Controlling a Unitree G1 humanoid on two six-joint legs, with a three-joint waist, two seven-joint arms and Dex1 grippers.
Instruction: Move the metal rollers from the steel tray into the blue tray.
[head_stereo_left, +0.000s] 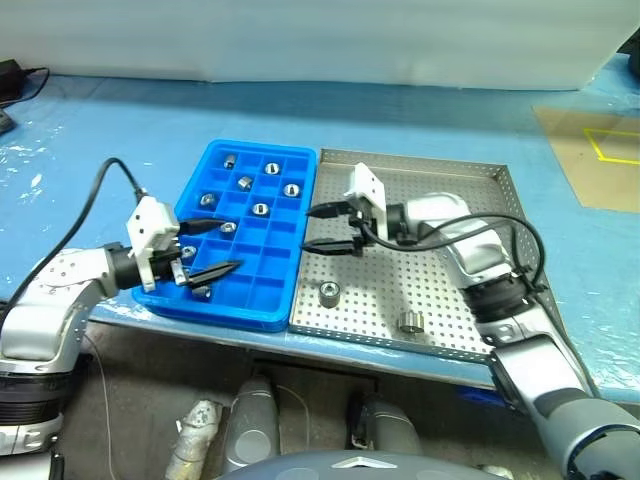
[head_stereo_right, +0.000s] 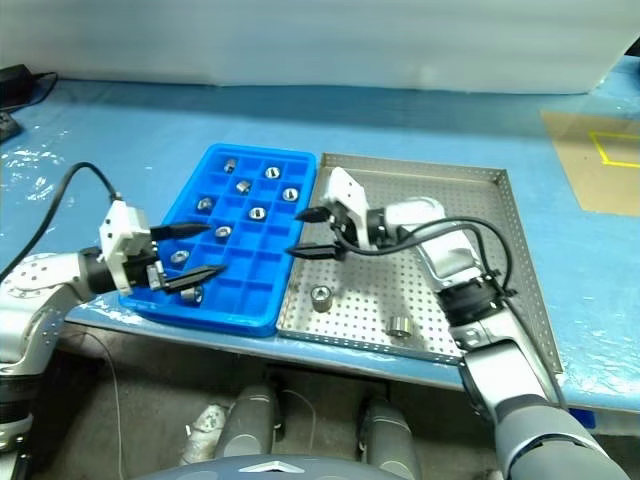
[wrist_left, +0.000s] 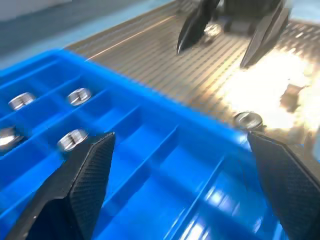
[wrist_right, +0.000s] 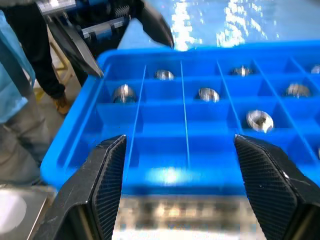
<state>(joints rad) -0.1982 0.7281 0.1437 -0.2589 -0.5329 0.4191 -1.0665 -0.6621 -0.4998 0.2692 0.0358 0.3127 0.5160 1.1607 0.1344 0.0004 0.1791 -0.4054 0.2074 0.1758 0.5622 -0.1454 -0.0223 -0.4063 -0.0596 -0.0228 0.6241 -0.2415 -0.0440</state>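
Now | left claw released over blue tray | right claw released, empty, above steel tray

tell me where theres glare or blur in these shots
Left wrist view: strong glare on the steel tray, and the blue tray edge is smeared. Right wrist view: the blue tray's near rim is blurred, bright reflections on the surface beyond. Head views: sharp, evenly lit.

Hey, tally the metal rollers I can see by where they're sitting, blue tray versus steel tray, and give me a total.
In the blue tray: 9 metal rollers
In the steel tray: 3
Total: 12
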